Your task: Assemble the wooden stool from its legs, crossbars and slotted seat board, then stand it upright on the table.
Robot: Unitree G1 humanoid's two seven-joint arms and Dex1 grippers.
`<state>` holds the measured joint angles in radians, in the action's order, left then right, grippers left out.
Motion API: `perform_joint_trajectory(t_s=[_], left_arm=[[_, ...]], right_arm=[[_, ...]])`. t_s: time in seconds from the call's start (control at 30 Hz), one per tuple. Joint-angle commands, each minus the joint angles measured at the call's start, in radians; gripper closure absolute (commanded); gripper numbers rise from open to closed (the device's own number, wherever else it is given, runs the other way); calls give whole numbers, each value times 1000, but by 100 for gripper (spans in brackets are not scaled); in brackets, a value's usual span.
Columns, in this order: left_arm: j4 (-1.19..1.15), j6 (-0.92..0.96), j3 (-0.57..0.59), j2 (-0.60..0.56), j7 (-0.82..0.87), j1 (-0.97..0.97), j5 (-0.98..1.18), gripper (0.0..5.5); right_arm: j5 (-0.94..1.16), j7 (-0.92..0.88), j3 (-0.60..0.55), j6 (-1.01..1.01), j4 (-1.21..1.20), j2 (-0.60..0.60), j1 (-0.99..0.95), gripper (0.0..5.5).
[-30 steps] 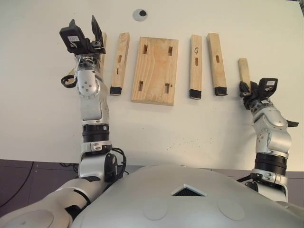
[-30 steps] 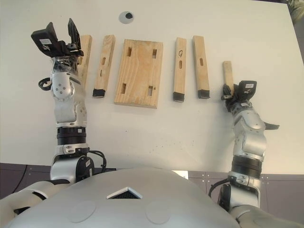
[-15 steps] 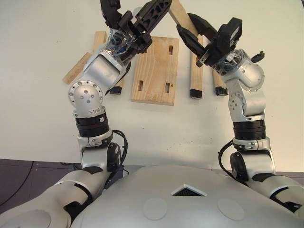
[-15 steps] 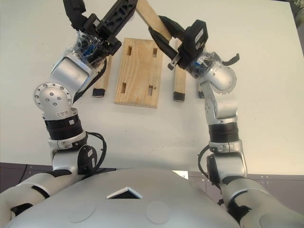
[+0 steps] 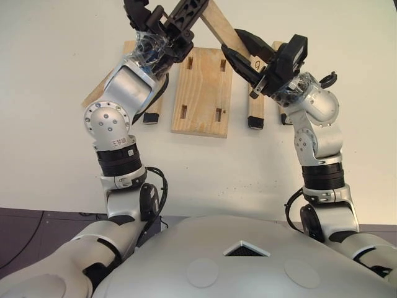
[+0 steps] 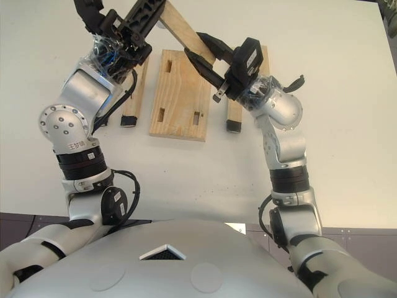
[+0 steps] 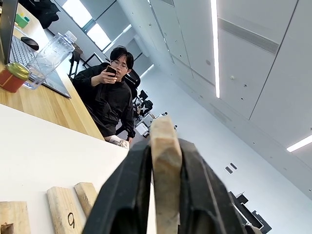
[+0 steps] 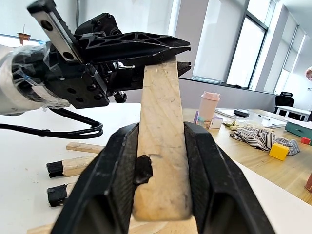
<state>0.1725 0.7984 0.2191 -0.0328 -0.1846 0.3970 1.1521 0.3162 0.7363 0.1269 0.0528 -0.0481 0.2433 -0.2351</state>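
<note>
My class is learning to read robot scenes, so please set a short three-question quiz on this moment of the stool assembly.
1. True or false: the seat board lies flat on the table.
2. The raised wooden bar is gripped by: A, the left gripper alone; B, the right gripper alone; C, both.
3. How many slots show in the seat board?
Key: 1 true; 2 C; 3 four.

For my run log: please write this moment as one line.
left gripper: shut on crossbar | right gripper: shut on same crossbar | crossbar: raised, tilted above seat board | seat board: flat on table
</note>
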Motion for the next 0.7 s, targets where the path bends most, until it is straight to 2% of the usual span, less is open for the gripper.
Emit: perform_joint_trajectory(t_s=[0.03, 0.07, 0.1, 0.3, 0.43, 0.7], left_arm=[[32, -13, 0, -8, -1, 16, 4, 502], [33, -29, -2, -11, 2, 21, -19, 502], [28, -46, -7, -15, 0, 27, -46, 502], [-20, -248, -23, -100, -37, -42, -341, 512], [-141, -526, 33, -203, -90, -144, -589, 512], [-496, -896, 107, -233, -146, -136, -757, 512]], right_arm=[[-1, 5, 16, -11, -18, -6, 2, 419], [-25, 6, 29, -7, -11, 3, 3, 419], [-41, 3, 41, -20, -4, 11, 6, 382], [-175, -153, 1, -41, 177, 18, -31, 279], [-198, -189, -15, -49, 199, 21, -28, 275], [-212, -191, -4, -48, 194, 13, -18, 275]])
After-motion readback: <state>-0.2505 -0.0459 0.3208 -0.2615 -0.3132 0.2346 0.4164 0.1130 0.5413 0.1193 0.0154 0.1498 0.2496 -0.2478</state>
